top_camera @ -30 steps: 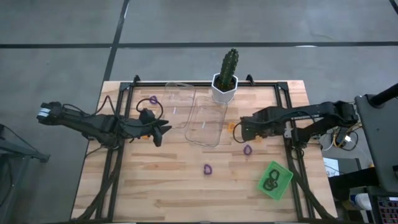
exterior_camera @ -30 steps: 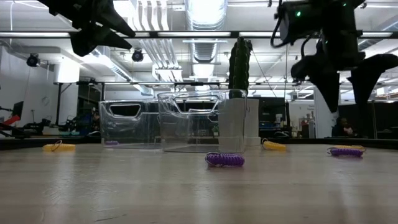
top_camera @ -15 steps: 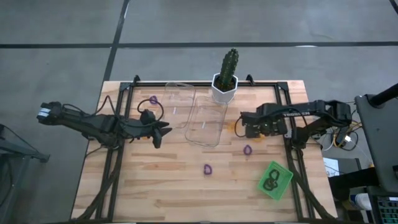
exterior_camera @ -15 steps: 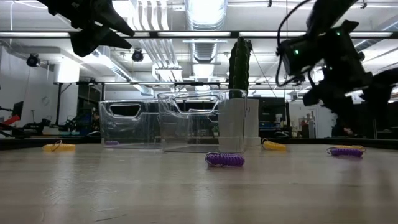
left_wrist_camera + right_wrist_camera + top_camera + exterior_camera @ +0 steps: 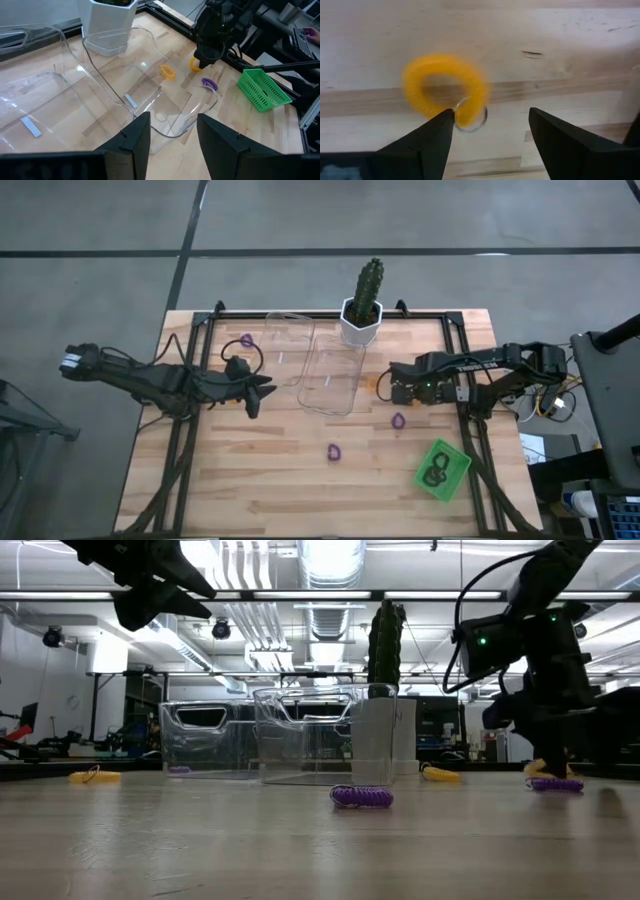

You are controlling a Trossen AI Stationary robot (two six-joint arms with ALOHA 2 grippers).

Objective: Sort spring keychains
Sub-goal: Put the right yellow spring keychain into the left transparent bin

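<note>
Both arms: dark/black, slim multi-joint links w/ black cables looping alongside. Left arm (image 5: 150,380) has a white/grey end piece at its far-left base; a black cable loop sits near its wrist. Right arm (image 5: 480,365) shows a small green light on the wrist block, seen in high & low views; yellow/white wiring bundled by its base at right. Fingers (image 5: 132,142) matte black, wedge-shaped, angular edges. Right fingers (image 5: 432,137) same matte black.
</note>
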